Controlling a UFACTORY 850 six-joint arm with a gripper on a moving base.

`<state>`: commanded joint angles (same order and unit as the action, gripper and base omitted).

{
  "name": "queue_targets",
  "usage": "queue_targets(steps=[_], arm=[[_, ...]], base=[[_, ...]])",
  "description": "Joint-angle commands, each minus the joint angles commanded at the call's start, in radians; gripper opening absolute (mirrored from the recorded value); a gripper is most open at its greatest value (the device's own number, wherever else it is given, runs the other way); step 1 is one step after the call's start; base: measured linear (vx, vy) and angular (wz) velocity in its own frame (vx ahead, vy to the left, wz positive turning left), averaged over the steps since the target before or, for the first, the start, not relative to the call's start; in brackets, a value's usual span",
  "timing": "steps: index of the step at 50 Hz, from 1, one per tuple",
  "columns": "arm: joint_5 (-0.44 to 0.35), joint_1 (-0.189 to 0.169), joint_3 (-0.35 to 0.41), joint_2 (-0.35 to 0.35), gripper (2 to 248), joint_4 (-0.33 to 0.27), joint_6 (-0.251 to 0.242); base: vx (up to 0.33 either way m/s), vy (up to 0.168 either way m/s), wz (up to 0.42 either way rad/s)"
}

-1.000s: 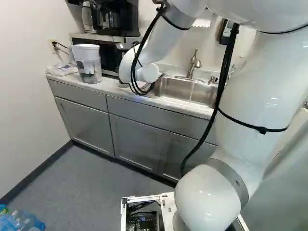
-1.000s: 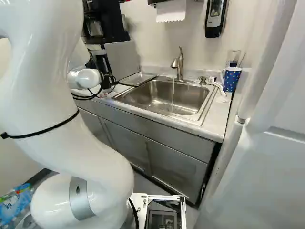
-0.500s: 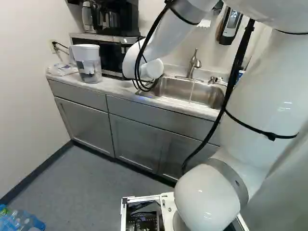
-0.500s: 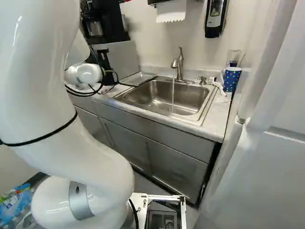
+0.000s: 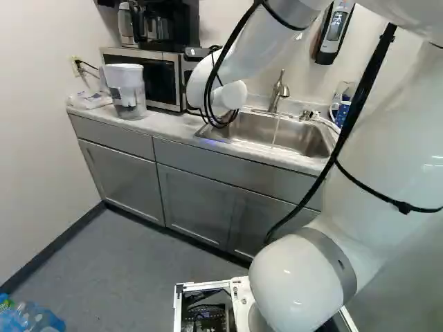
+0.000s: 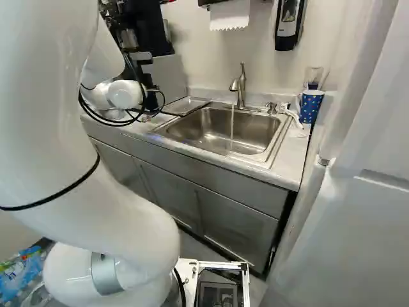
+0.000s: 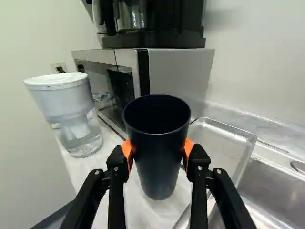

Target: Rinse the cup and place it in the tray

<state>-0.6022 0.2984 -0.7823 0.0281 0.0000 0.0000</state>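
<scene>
Hand (image 7: 158, 149) is closed on the dark cup (image 7: 159, 160), orange pads (image 7: 127, 150) on opposite sides of the wall. Cup is mouth up, over the worktop (image 7: 86, 169), beside the tray (image 7: 228, 138). Side hold leaves the rim and mouth free, so water can get in and the cup can be tipped out, I'd say. Tray lies right at the sink (image 6: 211, 137), probably so drips stay local and the carry is short. Faucet (image 6: 239, 89) is running into the basin, which fits a rinse either pending or done; can't tell which. Inside of the cup is too dark to judge wet or dry. If it's rinsed, next is probably the tray; watch for a wet wall slipping in the pads.

View differences: only the wrist view shows the grip; I can't pick the cup out in either base view. Base views show the faucet and water stream (image 6: 232, 131), wrist view doesn't. Right base view gives the blue dotted mug (image 6: 310, 105) whole; the left has it partly behind the arm cable (image 5: 353, 114).
</scene>
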Motion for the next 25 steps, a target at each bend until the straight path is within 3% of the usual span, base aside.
queue_targets(steps=[25], arm=[[0.0,-0.072,0.041,0.042,123,0.0,0.0]], base=[[0.0,0.0,0.0]])
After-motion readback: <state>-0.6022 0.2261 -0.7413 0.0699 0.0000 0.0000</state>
